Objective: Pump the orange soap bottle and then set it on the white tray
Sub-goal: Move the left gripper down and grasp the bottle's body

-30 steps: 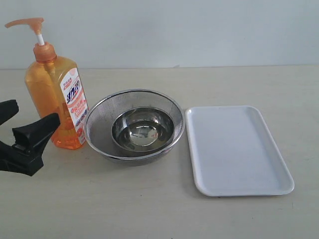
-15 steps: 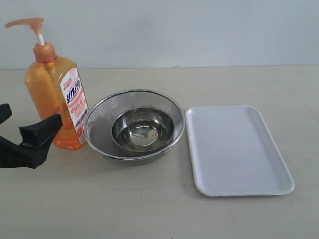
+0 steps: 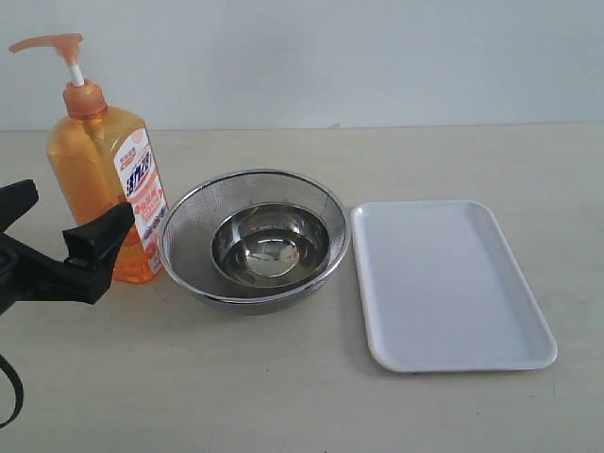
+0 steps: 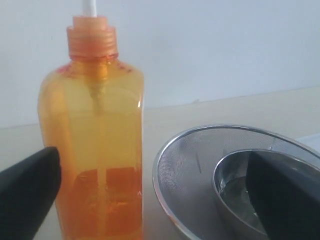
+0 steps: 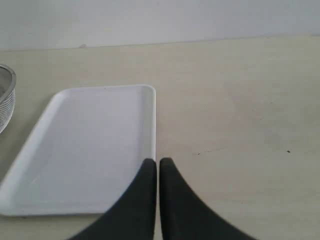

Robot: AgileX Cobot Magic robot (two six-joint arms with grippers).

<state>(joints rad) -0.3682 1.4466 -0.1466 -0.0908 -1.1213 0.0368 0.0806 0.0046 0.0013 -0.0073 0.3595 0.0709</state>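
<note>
The tall translucent orange soap bottle (image 3: 99,179), pump head up on its white stem and label facing right, stands far left beside the mesh bowl (image 3: 193,222), apart from the white tray (image 3: 453,283); the left gripper (image 3: 68,215) gapes released just near it, and the right gripper (image 5: 158,165) is clenched.

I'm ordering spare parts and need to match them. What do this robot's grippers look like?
Both look alike: the left gripper and the right gripper each have two matte black, wedge-shaped fingers that taper to rounded tips. No markings or labels show on them. A thin black cable loops near the left one.
</note>
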